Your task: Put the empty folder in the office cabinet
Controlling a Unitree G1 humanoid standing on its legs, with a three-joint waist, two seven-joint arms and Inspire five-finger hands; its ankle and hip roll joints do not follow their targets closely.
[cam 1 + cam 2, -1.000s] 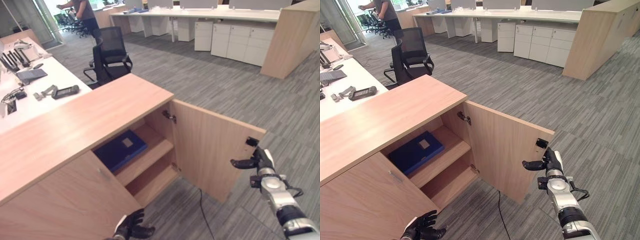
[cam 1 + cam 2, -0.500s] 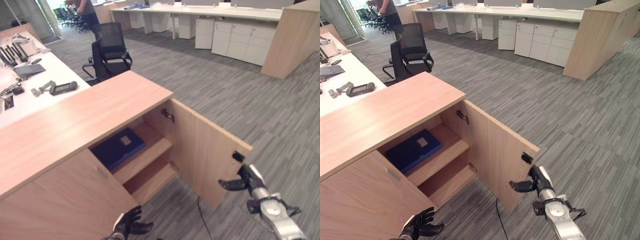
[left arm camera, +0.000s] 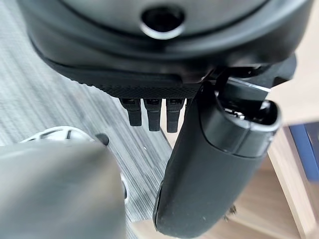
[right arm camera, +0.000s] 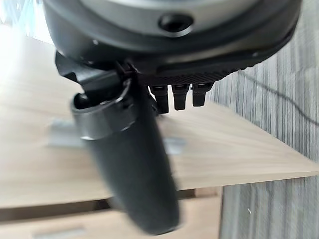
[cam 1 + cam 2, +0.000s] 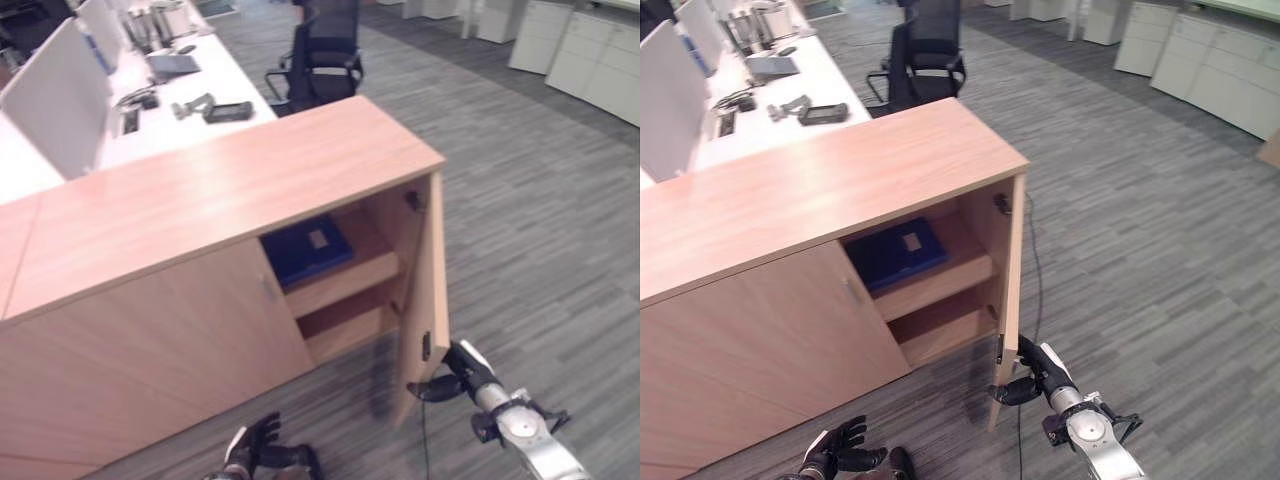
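Note:
A dark blue folder (image 5: 305, 250) lies flat on the upper shelf of the wooden office cabinet (image 5: 220, 180). The cabinet's right door (image 5: 1008, 290) stands partly open, seen almost edge-on. My right hand (image 5: 1030, 378) is at the door's outer face near its top free corner, open, with straight fingers against the wood (image 4: 239, 154). My left hand (image 5: 840, 455) hangs open well above the floor in front of the closed left door (image 5: 170, 330) and holds nothing.
Behind the cabinet is a white desk (image 5: 215, 75) with small devices and a white partition (image 5: 60, 95). A black office chair (image 5: 325, 45) stands past its far end. White drawer units (image 5: 590, 60) line the far right, across grey carpet.
The camera has swung round to the left. The door has swung from wide open to partly shut, with my right hand near its top free corner. The folder stays on the shelf.

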